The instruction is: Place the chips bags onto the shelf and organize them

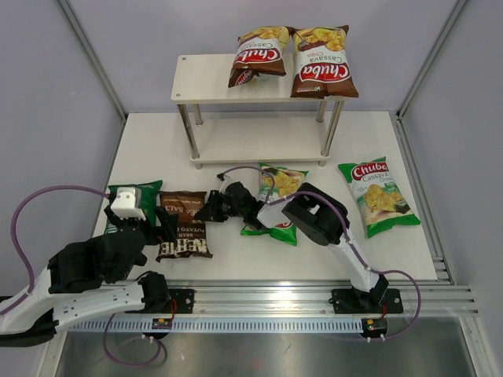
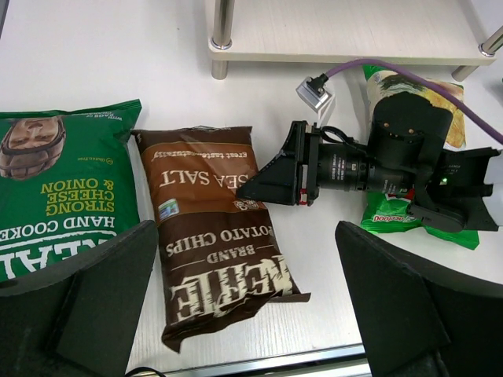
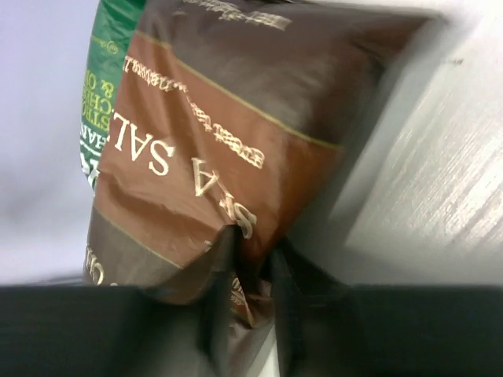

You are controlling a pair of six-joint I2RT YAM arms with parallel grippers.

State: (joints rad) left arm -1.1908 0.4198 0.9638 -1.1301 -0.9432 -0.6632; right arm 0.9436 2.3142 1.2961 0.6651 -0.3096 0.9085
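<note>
The dark brown Kettle bag (image 1: 183, 229) lies flat at the front left, also in the left wrist view (image 2: 212, 236). My right gripper (image 1: 209, 207) reaches left and is shut on the bag's right edge (image 3: 196, 157), its fingers (image 3: 224, 267) pinching the foil. My left gripper (image 2: 247, 314) hovers open over the bag's near end. The dark green REAL bag (image 1: 148, 191) lies left of it, partly under my left wrist. One green Chuba bag (image 1: 279, 184) lies under my right arm, another (image 1: 380, 195) at the right. Two brown Chuba bags (image 1: 259, 55) (image 1: 320, 63) lie on the shelf's top board (image 1: 200, 78).
The shelf's lower board (image 1: 259, 141) is bare, with silver legs (image 1: 189, 129) at its corners. Grey walls enclose the table on three sides. The aluminium rail (image 1: 275, 302) with both arm bases runs along the near edge.
</note>
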